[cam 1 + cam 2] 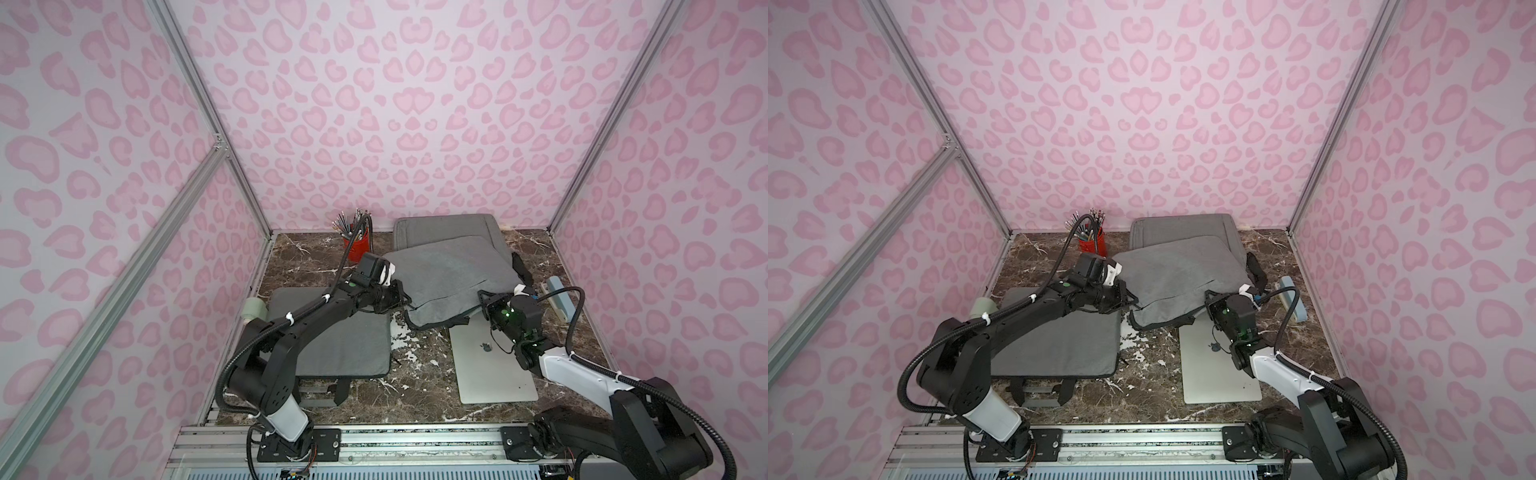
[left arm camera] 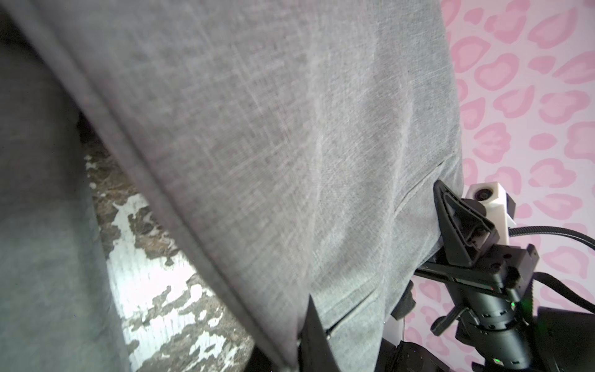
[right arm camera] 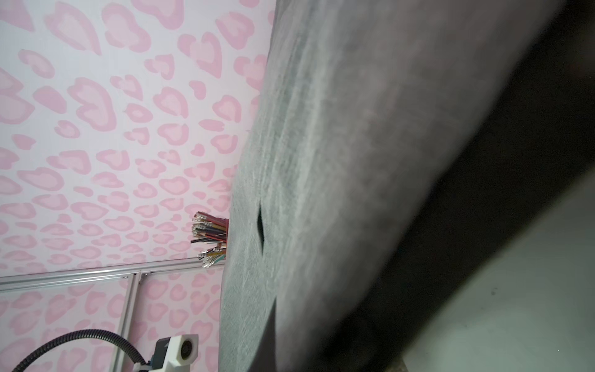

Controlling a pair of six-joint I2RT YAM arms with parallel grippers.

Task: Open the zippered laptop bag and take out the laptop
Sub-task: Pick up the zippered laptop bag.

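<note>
Dark marble tabletop (image 1: 419, 374) across the lower middle of both top views, boxed in by pink heart-print walls (image 1: 395, 104).

Grey laptop bag (image 1: 451, 282) at centre frame, lifted off the table and tilted, held up at two edges; gaping dark along its lower edge. A second grey bag (image 1: 449, 228) flat behind it against the back wall, a third grey bag (image 1: 345, 345) flat at lower left under the left arm.

Silver laptop (image 1: 490, 374) out of the bag, lying flat on the marble at lower right, its upper end tucked beneath the raised bag.

Left gripper (image 1: 401, 295) pressed together on the bag's left edge; in the left wrist view, fabric pinched at the fingertip (image 2: 314, 325). Right gripper (image 1: 484, 296) clamped on the bag's right edge, seen as such in the left wrist view (image 2: 450, 209).

Red pencil cup (image 1: 357, 247) upright, upper left of the bag. Pale blue eraser-like block (image 1: 559, 297) at far right.
</note>
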